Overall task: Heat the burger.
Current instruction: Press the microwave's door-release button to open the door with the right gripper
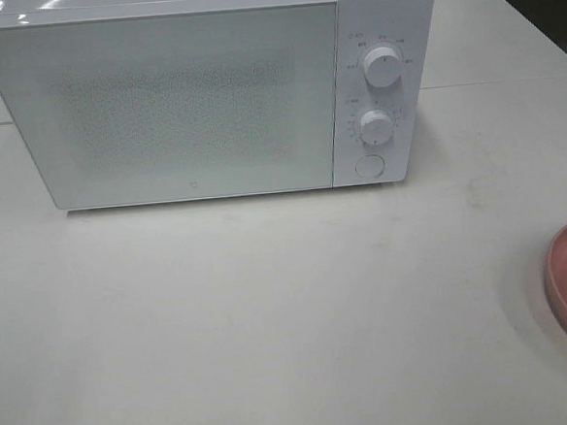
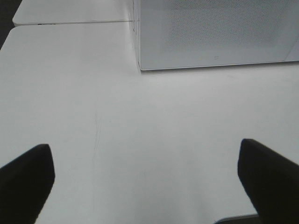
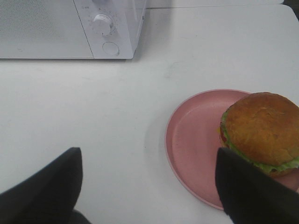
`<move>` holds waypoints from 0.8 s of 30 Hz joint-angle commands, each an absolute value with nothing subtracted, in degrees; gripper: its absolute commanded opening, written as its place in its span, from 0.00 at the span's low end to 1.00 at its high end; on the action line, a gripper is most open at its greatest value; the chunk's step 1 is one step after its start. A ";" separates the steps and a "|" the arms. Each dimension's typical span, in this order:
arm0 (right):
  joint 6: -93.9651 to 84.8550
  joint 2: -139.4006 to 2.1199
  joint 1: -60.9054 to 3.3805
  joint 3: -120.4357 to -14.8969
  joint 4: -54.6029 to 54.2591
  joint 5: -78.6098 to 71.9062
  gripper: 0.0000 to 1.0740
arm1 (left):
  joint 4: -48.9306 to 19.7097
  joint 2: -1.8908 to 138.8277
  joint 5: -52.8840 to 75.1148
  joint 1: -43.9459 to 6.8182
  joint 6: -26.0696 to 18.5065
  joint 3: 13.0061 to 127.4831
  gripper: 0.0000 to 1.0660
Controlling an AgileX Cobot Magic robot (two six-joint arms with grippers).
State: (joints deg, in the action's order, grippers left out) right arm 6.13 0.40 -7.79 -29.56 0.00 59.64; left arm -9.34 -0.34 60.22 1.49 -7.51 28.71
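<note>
On the pink plate (image 3: 189,140), right of the microwave (image 1: 159,104), the burger (image 3: 261,130) is seen just ahead of the right gripper (image 3: 148,161), jaws spread and empty, while the left gripper (image 2: 145,148), likewise spread wide, is placed well away.

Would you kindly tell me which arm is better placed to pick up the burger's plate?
The right, probably. The burger on its pink plate lies just ahead of the open right gripper, on that arm's side of the table. The left gripper faces only bare table and the closed microwave.
</note>
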 commanded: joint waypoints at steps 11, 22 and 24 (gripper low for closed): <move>6.30 1.78 -7.85 -29.45 0.00 59.24 0.70 | -9.91 -0.92 59.42 1.26 -7.51 28.48 0.94; 6.30 -5.84 -7.85 -32.26 0.00 57.64 0.70 | -9.91 -0.92 59.42 1.26 -7.51 28.48 0.94; 6.30 -6.93 -7.85 -32.26 0.00 57.07 0.70 | -9.91 -0.92 59.42 1.26 -7.51 28.48 0.94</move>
